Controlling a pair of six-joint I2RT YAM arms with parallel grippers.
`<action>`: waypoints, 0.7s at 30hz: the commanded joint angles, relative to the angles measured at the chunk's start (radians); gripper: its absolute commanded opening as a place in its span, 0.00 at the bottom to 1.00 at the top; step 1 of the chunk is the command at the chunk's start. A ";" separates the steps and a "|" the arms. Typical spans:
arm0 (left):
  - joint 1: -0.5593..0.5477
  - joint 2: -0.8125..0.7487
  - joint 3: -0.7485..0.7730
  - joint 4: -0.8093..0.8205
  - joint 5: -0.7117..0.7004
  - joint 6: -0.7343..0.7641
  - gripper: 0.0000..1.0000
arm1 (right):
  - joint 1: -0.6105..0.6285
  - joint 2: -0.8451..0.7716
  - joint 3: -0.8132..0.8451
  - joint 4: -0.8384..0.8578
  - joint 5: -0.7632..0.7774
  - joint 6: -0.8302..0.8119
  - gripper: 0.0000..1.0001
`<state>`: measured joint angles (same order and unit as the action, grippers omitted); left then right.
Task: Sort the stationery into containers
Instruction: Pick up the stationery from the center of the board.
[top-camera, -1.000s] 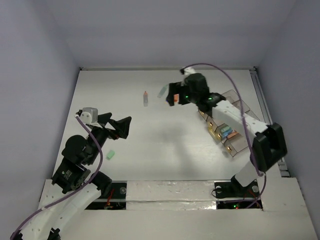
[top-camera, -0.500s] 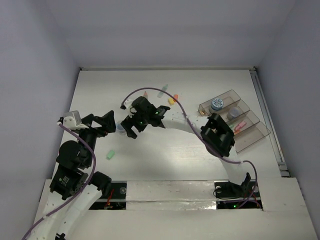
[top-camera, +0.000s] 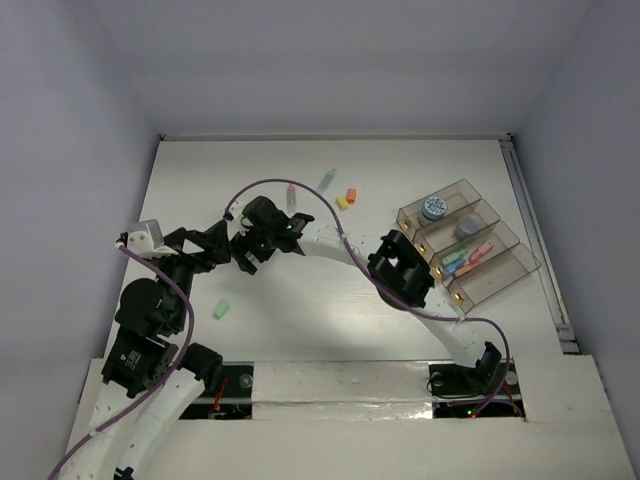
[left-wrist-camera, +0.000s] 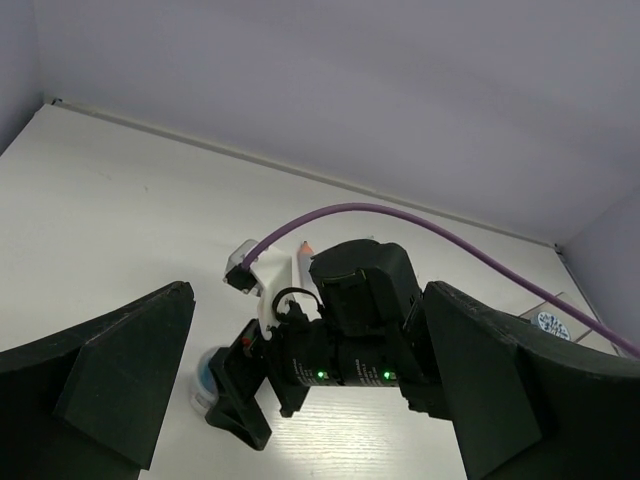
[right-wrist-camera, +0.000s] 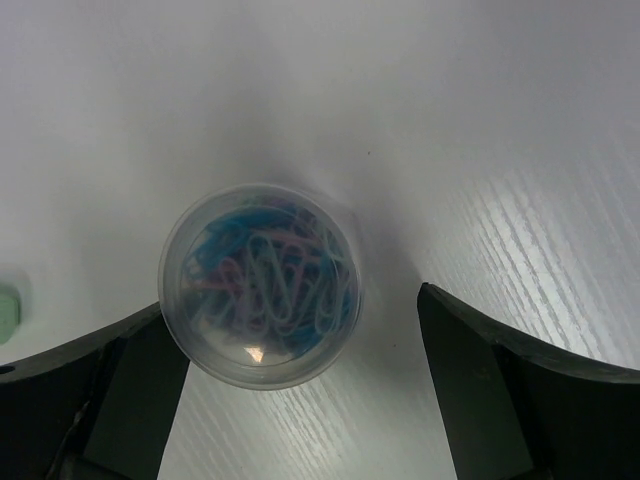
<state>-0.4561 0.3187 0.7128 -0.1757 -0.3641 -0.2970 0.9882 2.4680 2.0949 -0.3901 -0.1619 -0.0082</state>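
Right gripper (right-wrist-camera: 295, 312) spread wide, straddling a small clear round tub (right-wrist-camera: 260, 283). The left finger (right-wrist-camera: 110, 395) is just beside the tub wall, contact can't be told. The right finger (right-wrist-camera: 510, 390) is well apart from it with bare table (right-wrist-camera: 480, 120) in the gap, so nothing is gripped. Tub is upright on the table, see-through, full of blue and pink paper clips. It sits left of centre, just in front of the left arm. Left gripper (left-wrist-camera: 308, 295) is also released, fingers far apart and holding nothing, pointed at the right arm's wrist; the tub shows as a blue spot low between them. Green eraser (top-camera: 221, 310) lies alone near the left arm's base, and its edge shows at the left border of the right wrist view. Open table all round the tub, the left gripper being the only close thing. Far side: a red-tipped pen (top-camera: 291, 196), a green pen (top-camera: 326, 180), an orange eraser (top-camera: 350, 194) and a yellow eraser (top-camera: 342, 202), loose and well apart from the tub. Smoky-brown tray (top-camera: 515, 262) at the right edge holds a blue-white tub (top-camera: 433, 208), a purple tub (top-camera: 465, 228) and some pens (top-camera: 466, 258), each in a separate compartment.
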 joint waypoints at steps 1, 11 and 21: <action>0.005 0.006 -0.001 0.048 0.014 -0.002 0.99 | 0.015 0.008 0.056 0.065 0.036 0.013 0.94; 0.005 0.005 -0.001 0.050 0.031 0.001 0.99 | 0.015 -0.143 -0.096 0.226 0.162 0.074 0.40; 0.005 -0.006 -0.004 0.056 0.066 0.007 0.99 | -0.167 -0.785 -0.614 0.411 0.490 0.143 0.38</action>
<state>-0.4561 0.3183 0.7128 -0.1680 -0.3214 -0.2966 0.9409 1.9587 1.5948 -0.1493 0.1677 0.0769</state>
